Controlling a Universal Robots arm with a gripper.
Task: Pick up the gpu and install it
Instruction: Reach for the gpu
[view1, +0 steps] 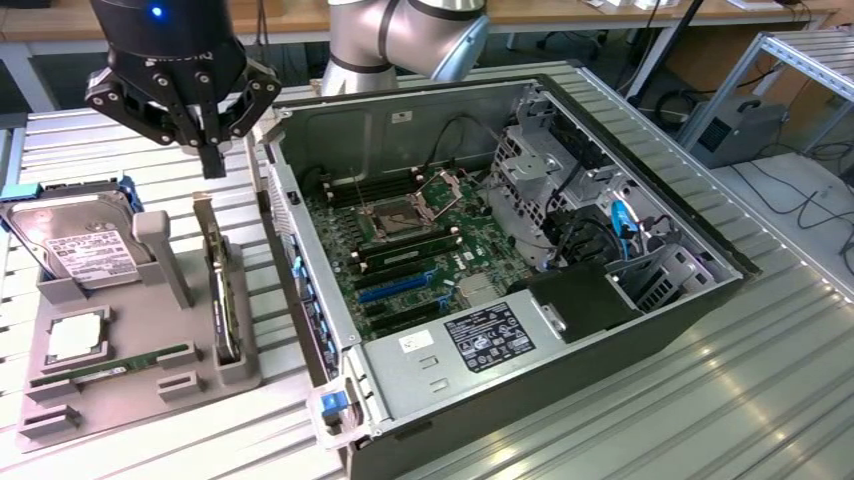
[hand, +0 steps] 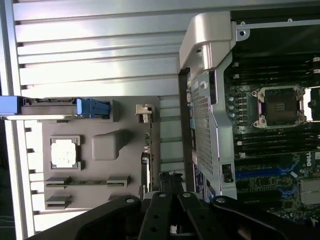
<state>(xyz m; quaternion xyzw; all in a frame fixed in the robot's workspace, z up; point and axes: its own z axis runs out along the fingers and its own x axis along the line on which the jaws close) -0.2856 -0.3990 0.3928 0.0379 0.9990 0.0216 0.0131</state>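
Our jaws, pressed together and empty, hang above the gpu standing on edge in its grey holder; pickup is not begun, and we judge they must open first.

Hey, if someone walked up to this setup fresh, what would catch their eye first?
The big open computer case fills the middle, its green motherboard laid bare. At the exterior view's left, the black claw, shut, hangs above the gpu, which stands on edge in a grey holder beside a hard drive.
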